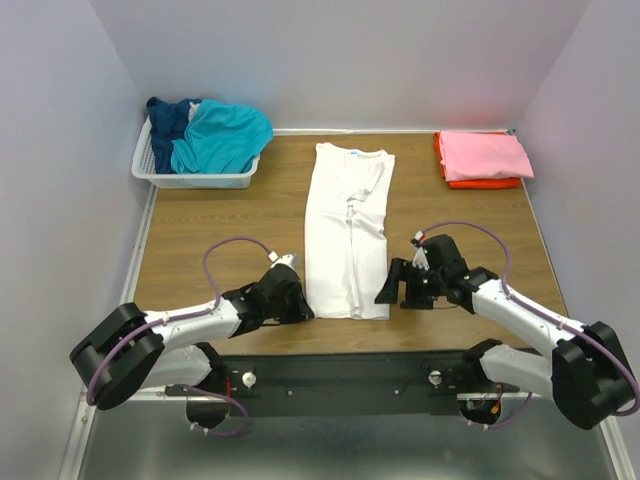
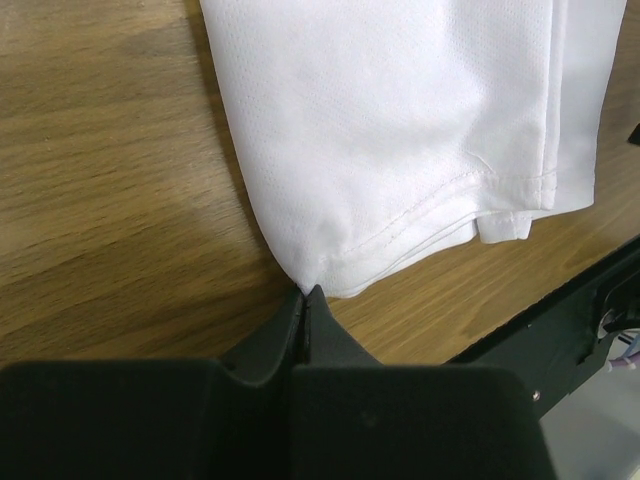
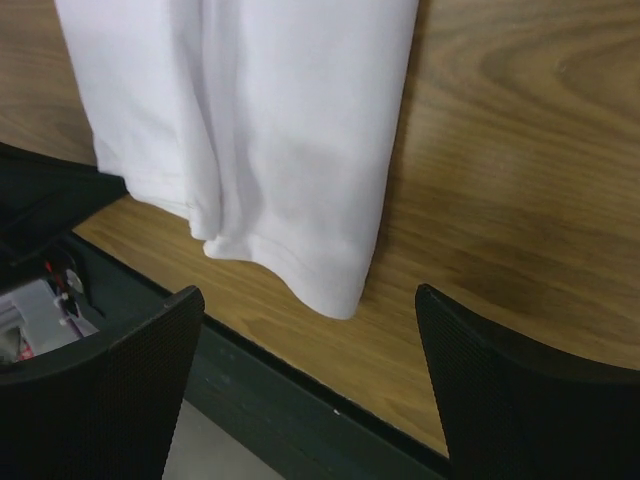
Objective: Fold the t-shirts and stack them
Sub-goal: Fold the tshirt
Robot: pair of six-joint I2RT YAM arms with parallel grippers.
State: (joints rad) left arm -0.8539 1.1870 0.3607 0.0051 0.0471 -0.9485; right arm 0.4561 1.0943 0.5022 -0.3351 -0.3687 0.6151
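Left hand (image 2: 305, 293), fingers pressed together, tips at the hem corner of the white t-shirt (image 1: 348, 225); right hand (image 3: 308, 298) spread wide beside the opposite corner. Shirt lies folded lengthwise on the tabletop (image 1: 230, 215), long axis 12–6 o'clock, collar toward 12.

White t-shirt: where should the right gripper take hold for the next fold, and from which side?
Pinch the near right hem corner, sliding the right gripper in low from the right. The white t-shirt lies as a narrow strip, and that layered corner faces the open jaws.
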